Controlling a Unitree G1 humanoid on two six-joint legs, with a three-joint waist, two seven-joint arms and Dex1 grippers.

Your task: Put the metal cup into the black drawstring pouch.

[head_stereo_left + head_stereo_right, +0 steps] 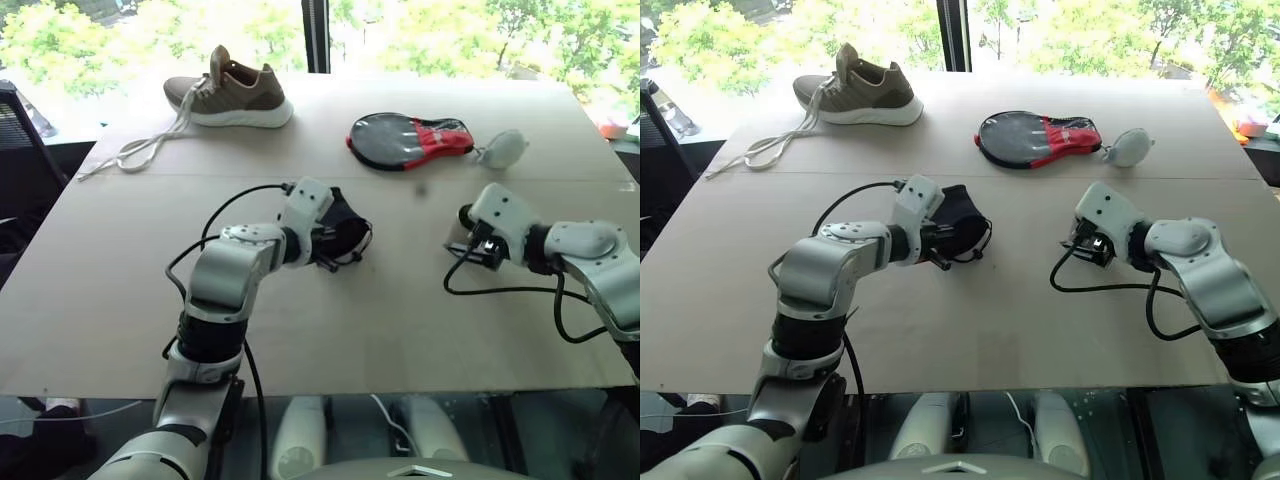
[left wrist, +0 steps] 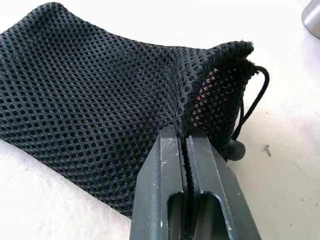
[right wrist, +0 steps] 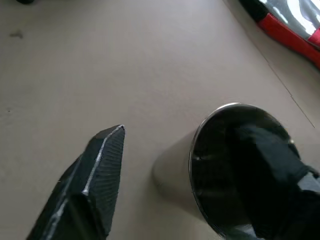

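The black drawstring pouch (image 1: 348,222) lies mid-table, its mouth and thin cord (image 2: 252,107) facing right. My left gripper (image 2: 181,134) is shut on the mesh fabric at the edge of that mouth. The metal cup (image 3: 175,170), shiny with a dark inside, stands on the table to the right, mostly hidden behind my right gripper (image 1: 468,240) in the eye views. In the right wrist view one finger (image 3: 100,170) stands outside the cup, a gap away from its wall. The other finger (image 3: 272,165) reaches inside the rim. The right jaws stand open astride the cup's wall.
A brown shoe (image 1: 232,95) with long loose laces sits at the back left. A black-and-red paddle-shaped case (image 1: 410,140) and a pale grey rounded pouch (image 1: 503,150) lie at the back right. A dark chair (image 1: 15,130) stands off the table's left side.
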